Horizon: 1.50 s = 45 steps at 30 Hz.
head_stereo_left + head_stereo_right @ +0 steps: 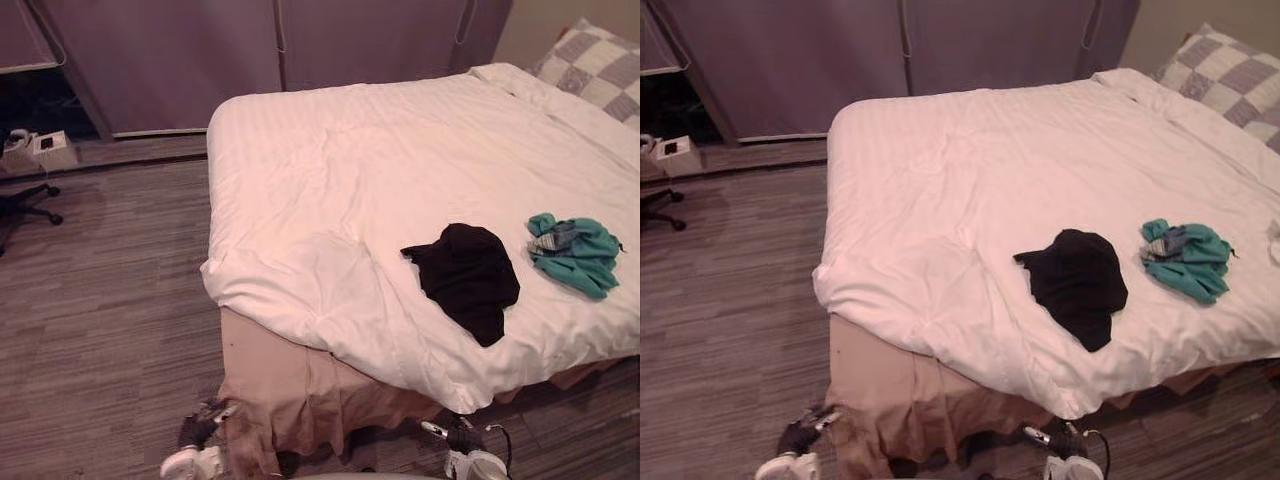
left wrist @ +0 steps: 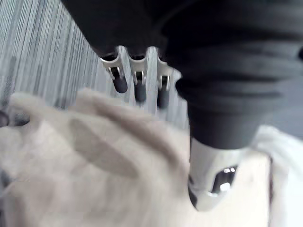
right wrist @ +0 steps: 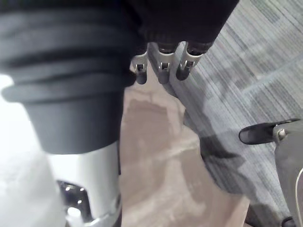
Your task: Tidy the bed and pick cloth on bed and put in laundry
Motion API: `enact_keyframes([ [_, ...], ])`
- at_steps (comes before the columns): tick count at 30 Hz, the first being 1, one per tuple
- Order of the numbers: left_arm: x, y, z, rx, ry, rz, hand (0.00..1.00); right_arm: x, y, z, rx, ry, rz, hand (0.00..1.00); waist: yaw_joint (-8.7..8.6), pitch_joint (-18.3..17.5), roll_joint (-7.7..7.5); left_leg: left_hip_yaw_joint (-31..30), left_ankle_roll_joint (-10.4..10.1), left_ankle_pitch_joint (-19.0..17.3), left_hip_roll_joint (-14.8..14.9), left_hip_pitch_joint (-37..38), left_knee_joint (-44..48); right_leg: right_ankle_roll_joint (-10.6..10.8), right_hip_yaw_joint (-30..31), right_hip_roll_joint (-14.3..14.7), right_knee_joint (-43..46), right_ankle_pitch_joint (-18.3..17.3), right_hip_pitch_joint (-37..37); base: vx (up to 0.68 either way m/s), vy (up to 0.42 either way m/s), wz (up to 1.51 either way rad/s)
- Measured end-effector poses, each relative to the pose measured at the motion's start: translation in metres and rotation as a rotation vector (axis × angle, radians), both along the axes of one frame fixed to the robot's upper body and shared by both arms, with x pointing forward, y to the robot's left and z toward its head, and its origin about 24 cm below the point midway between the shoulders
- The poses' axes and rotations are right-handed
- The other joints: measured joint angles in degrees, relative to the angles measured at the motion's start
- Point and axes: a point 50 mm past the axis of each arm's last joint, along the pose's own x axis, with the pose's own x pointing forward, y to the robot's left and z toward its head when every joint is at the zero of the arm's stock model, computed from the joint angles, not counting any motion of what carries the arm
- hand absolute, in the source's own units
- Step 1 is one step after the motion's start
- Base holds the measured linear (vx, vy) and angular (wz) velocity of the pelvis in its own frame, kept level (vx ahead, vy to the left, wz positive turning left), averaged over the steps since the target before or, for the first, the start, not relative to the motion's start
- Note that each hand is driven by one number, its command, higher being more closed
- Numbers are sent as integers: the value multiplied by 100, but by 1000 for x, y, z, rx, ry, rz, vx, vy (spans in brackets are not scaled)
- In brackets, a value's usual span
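The black garment [image 1: 465, 275] and teal garment [image 1: 575, 252] lie apart on the bed [image 1: 380, 150], near its front edge. The left hand [image 2: 138, 87] and right hand [image 3: 161, 71] hang low, fingers relaxed and empty: apparently no reach begun.

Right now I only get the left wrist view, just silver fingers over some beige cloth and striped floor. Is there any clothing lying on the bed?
Observer: Yes. A crumpled black garment lies on the white duvet, near the edge closest to the robot.
Operator: Just that one?
Observer: No. A crumpled teal garment lies to its right, apart from it.
Operator: Is anything being carried?
Observer: No. The right hand has straight fingers that hold nothing, with the beige bed skirt past them.
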Motion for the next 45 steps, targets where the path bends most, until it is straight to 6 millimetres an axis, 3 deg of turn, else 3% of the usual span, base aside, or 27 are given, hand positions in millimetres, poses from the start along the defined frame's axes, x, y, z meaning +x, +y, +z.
enact_keyframes([
  [1,15,0,30,108,-116,-15,0,-6,0,-1,-4,15,-16,0,-3,72,88,30,-70,130,-43,5,-44,55,-123,-117,29,-33,87,-30,128,73],
  [4,32,-12,103,353,-356,-72,0,-7,3,-2,10,6,-48,0,70,51,150,-33,24,198,-357,56,-354,80,-125,-351,32,-27,135,7,141,41],
  [7,45,-32,135,463,-463,-197,0,-8,3,-2,8,6,-48,0,66,19,120,46,18,273,-413,159,-542,25,-36,-401,33,39,144,59,101,7],
  [8,57,-50,148,510,-507,-288,0,-11,3,-2,9,12,-49,0,50,-9,81,55,26,333,-422,219,-686,-6,60,-387,35,83,142,63,73,5],
  [12,88,-111,156,550,-550,-611,0,-13,3,-2,5,11,-46,0,-76,-107,-83,396,-55,478,-414,459,-1088,-16,368,-353,36,95,61,74,44,-21],
  [13,91,-118,157,555,-555,-647,0,-13,3,-2,3,9,-43,0,-90,-115,-91,441,-39,500,-414,458,-1112,-16,408,-345,49,95,14,61,31,-42],
  [14,100,-140,160,583,-565,-743,0,-9,3,0,-5,-13,-32,0,-125,-141,-135,570,-34,521,-401,398,-1125,-23,532,-335,106,114,-145,43,26,-35],
  [17,121,-174,162,661,-549,-880,0,6,1,6,-21,-73,-19,0,-273,-87,-83,740,-27,636,-387,229,-1194,2,705,-295,121,265,-463,33,29,-33],
  [23,170,-225,177,796,-476,-974,0,57,10,21,-19,-230,38,0,-461,585,-40,1303,4,713,-378,-123,-1185,136,1262,-242,114,559,-1129,-32,3,-40],
  [26,185,-234,191,846,-461,-964,0,83,13,33,-13,-323,49,0,-556,924,-59,1489,12,730,-329,-314,-1089,181,1462,-199,92,772,-1419,-46,-26,-34],
  [27,191,-239,198,856,-458,-957,100,93,14,38,-14,-357,55,0,-577,1104,-64,1594,12,730,-298,-371,-1047,238,1547,-171,78,876,-1506,-51,-19,-27],
  [32,212,-245,228,964,-408,-869,100,122,20,55,3,-458,73,0,-664,1512,-135,1854,50,754,-279,-734,-953,308,1835,-138,-32,1204,-1950,-47,-16,-27],
  [35,225,-226,208,1020,-178,-828,100,133,25,62,21,-508,83,0,-795,1579,-149,1928,66,749,-259,-872,-923,347,1919,-120,-141,1358,-2094,-12,-15,-18],
  [38,228,-216,201,1032,-88,-825,100,138,22,69,22,-559,56,0,-848,1580,-150,1939,85,768,-246,-872,-923,338,1926,-112,-199,1393,-2076,10,-17,-5],
  [40,228,-212,198,1023,-53,-853,100,142,13,77,-2,-595,48,0,-851,1580,-150,1941,92,775,-231,-773,-924,338,1916,-98,-203,1393,-1985,0,0,0],
  [45,211,-194,160,971,3,-939,100,137,-31,100,-135,-674,-41,0,-877,1546,-87,1739,61,795,-218,-415,-1248,338,1713,-67,-259,1392,-1603,-1,-24,17],
])
